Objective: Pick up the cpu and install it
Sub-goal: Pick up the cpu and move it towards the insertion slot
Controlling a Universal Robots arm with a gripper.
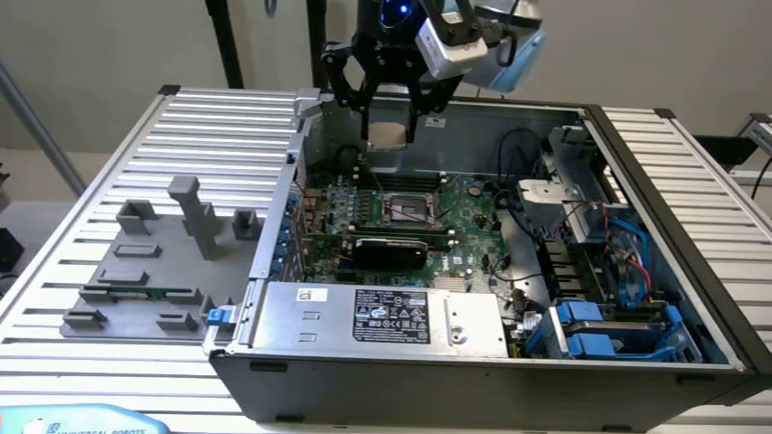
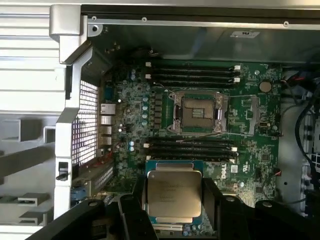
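While our end effector (image 1: 389,128) hangs above the open computer case (image 1: 483,380) in the exterior view, it pinches the cpu (image 1: 388,136); in the wrist view we see the cpu (image 2: 173,196) between the fingers (image 2: 216,202), apart from the bare socket (image 2: 198,111); pickup looks done, seating is left.

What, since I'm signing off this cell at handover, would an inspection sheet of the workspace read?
Surface: slatted metal table carrying an open computer case.
Job's things: cpu held in the air over the motherboard; socket open and empty.
Clutter: grey fixture tray with upright blocks, beside the case on the exterior view's left.
Grippers: gripper shut on the cpu, above the case's far end.
Cables: black, red and blue cables inside the case, on the exterior view's right.
Surroundings: pale wall, black poles behind the table.
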